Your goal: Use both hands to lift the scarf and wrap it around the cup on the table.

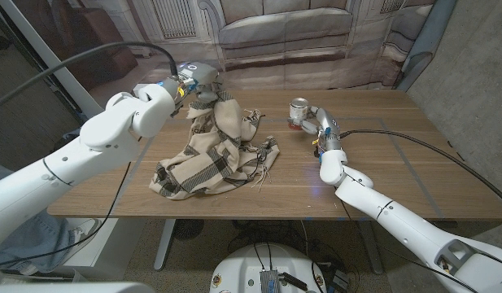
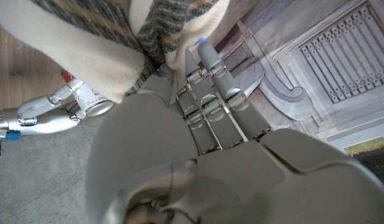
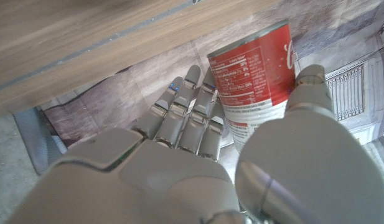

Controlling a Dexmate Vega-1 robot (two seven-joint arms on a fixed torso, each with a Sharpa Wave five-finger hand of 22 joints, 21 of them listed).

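Judging from how things lay, I had the job barely begun. My left hand (image 1: 195,79) gripped one end of the scarf (image 1: 211,150) and had it raised off the wooden table (image 1: 381,175); the left wrist view showed the cloth bunched between the thumb and the fingers (image 2: 211,68). Most of the scarf lay heaped on the table below that hand, well apart from the cup (image 1: 299,110).

What the task called a cup looked to me like a can with a red and white label, held up above the table. My right hand (image 1: 312,120) was around it, thumb on one side and fingers on the other, holding it in place.

Nothing was wrapped yet. Left to do, I reckoned: carry the scarf across, then draw it round the cup.
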